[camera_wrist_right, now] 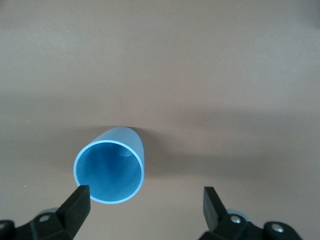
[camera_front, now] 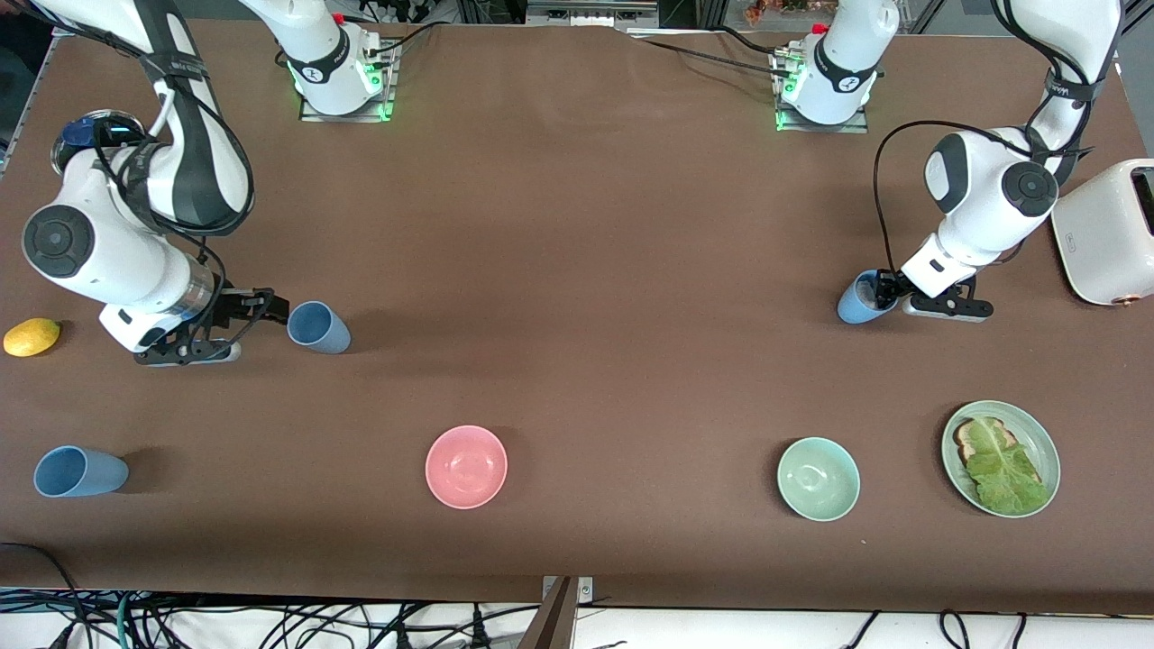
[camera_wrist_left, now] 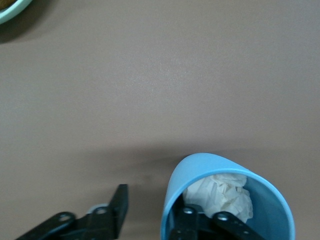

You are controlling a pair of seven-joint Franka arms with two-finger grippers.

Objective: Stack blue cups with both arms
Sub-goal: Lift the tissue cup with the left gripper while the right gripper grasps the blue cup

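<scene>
Left wrist view: the left hand [camera_wrist_left: 150,220] is seen straddling the rim of a blue cup [camera_wrist_left: 227,200], one finger inside and one outside, spread and not yet pinched; crumpled white paper [camera_wrist_left: 220,195] lies in this cup. The wall should be clamped squarely before any lift, so the cup is not tipped.

The right hand [camera_wrist_right: 145,205] is held spread just beside a second blue cup [camera_wrist_right: 110,170], which is empty and lies off-centre between the fingers; re-centring is advised.

A third blue cup [camera_front: 79,471] sits on the worktop [camera_front: 577,270] toward the right arm's end, nearest the front camera.

The pink bowl [camera_front: 466,466] and green bowl [camera_front: 819,479] appear empty; toast and lettuce are carried on the plate [camera_front: 1046,442].
</scene>
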